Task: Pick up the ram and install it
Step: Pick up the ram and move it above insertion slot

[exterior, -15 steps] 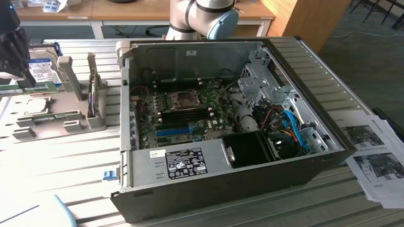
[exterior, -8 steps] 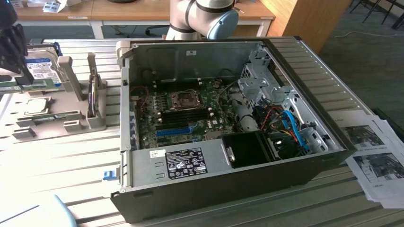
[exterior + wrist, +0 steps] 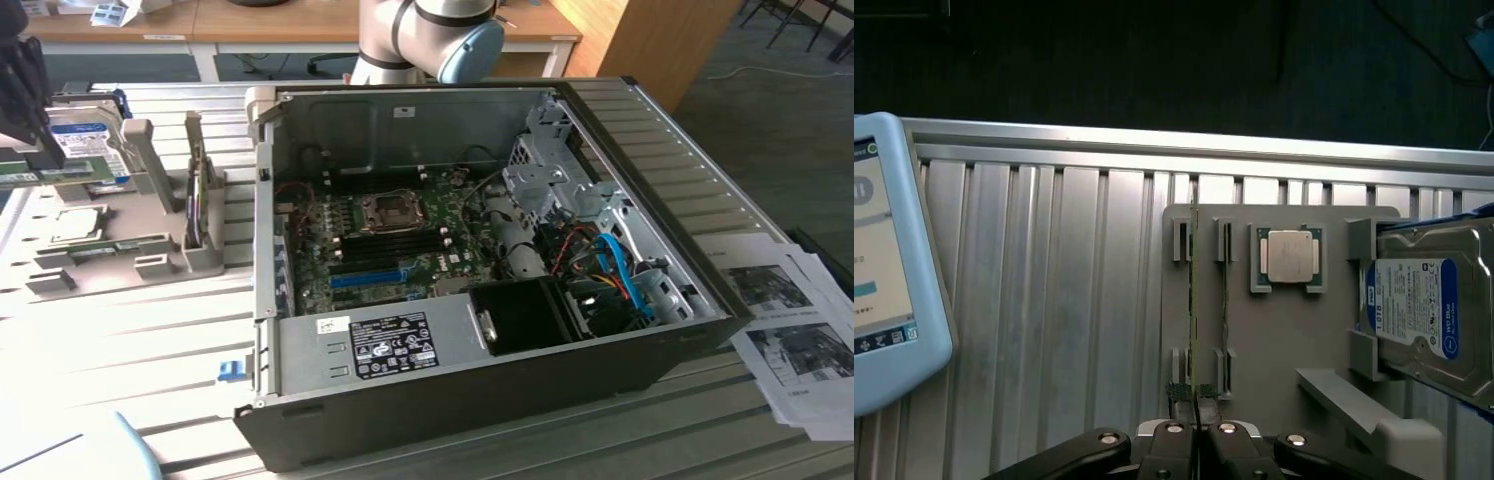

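Observation:
The ram (image 3: 1194, 300) is a thin green board seen edge-on, running straight out from my gripper (image 3: 1199, 438) above the grey holder plate (image 3: 1274, 350). The two fingers are closed together on its near end. In the exterior view the gripper (image 3: 30, 160) hangs at the far left over the holder, and the green ram (image 3: 60, 175) sticks out level beneath it. The open computer case (image 3: 641, 200) lies in the middle. Its black memory slots (image 3: 400, 240) sit below the processor socket, well to the exterior view's right of the gripper.
A silver, blue-labelled hard drive (image 3: 1424, 310) leans in the holder beside a processor chip (image 3: 1291, 255). Another thin stick (image 3: 1226, 300) stands in the neighbouring holder slot. A light blue tablet (image 3: 884, 270) lies on the ribbed metal table. Papers (image 3: 801, 330) lie at the exterior view's right.

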### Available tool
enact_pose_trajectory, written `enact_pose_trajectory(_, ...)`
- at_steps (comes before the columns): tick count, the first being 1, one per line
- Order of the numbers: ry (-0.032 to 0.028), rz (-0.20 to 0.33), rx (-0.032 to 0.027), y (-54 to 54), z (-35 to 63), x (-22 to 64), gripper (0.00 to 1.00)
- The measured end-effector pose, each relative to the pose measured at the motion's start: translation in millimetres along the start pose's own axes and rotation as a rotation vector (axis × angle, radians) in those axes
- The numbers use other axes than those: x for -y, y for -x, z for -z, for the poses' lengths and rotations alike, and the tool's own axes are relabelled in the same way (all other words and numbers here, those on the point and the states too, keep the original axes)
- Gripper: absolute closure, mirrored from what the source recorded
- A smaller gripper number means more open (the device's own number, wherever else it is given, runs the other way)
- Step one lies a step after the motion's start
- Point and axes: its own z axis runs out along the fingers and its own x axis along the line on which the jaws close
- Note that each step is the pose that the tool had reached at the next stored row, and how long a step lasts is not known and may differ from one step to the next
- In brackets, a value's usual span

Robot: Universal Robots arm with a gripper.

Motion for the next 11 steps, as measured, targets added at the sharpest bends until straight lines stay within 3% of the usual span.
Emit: enact_pose_trajectory(11,-0.0001,0.0,0.0001,0.1,14.6,-0.7,0.89)
